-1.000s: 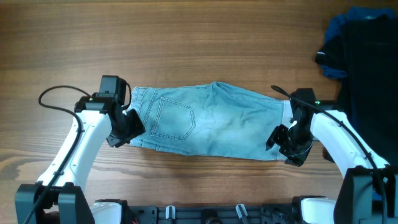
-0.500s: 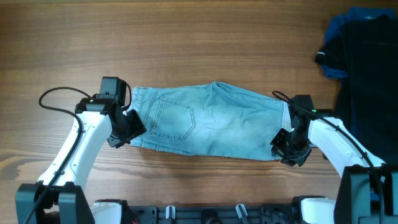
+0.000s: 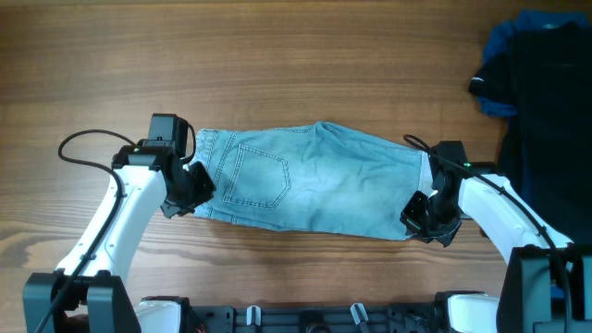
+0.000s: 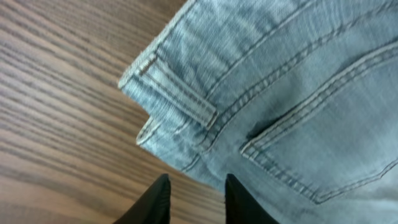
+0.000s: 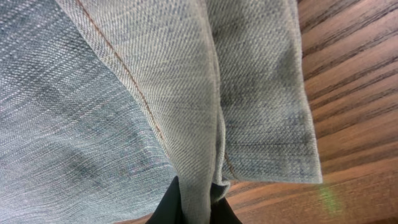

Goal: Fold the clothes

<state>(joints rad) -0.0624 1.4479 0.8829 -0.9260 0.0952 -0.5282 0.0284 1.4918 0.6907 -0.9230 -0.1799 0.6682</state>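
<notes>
Right fingers point(image 5: 166, 210) pinch the shorts point(image 3: 314, 180) hem edge, while left fingers point(image 4: 152, 202) stand apart above the waistband.

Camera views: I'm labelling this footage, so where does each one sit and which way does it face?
Overhead: above the table, facing straight down on the denim shorts; both arms show, with left gripper and right gripper.
Left wrist: on the left arm, looking along its fingers at the waistband corner.
Right wrist: on the right arm, looking along its fingers pinching the leg hem.
Shared: all show shorts on wood.
</notes>
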